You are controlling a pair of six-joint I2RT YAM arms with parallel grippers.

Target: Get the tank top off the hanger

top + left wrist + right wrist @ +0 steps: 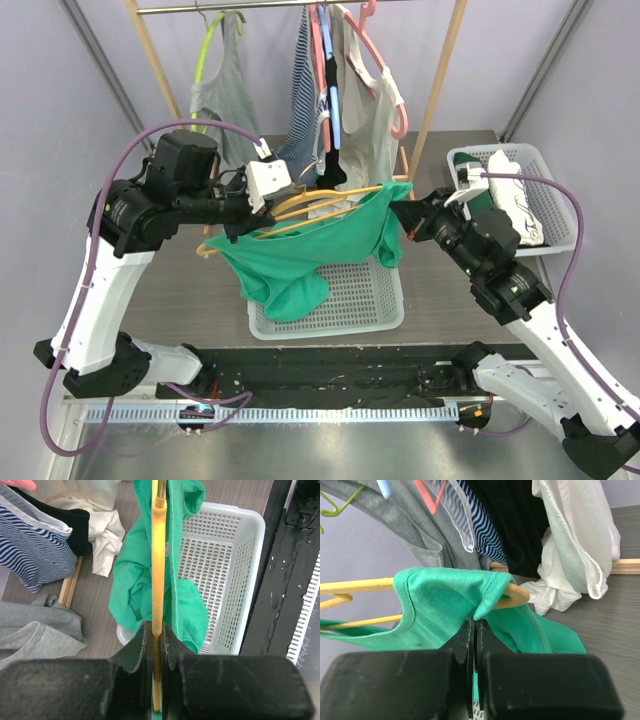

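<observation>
We see the white basket (352, 322). Over it the green tank top (310, 255) sags in bunched folds (both straps still looped on) from the yellow hanger (158, 555). Our left gripper (156, 631) clamps the hanger, and our right gripper (473, 625) pinches the tank top's shoulder.

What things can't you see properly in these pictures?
- Top view: the right gripper has its fingertips buried in the green tank top.
- Left wrist view: part of the white basket floor is covered by the tank top.
- Right wrist view: the yellow hanger is cut off at the left edge.
- Top view: the hanging clothes are partly hidden by the left arm.
</observation>
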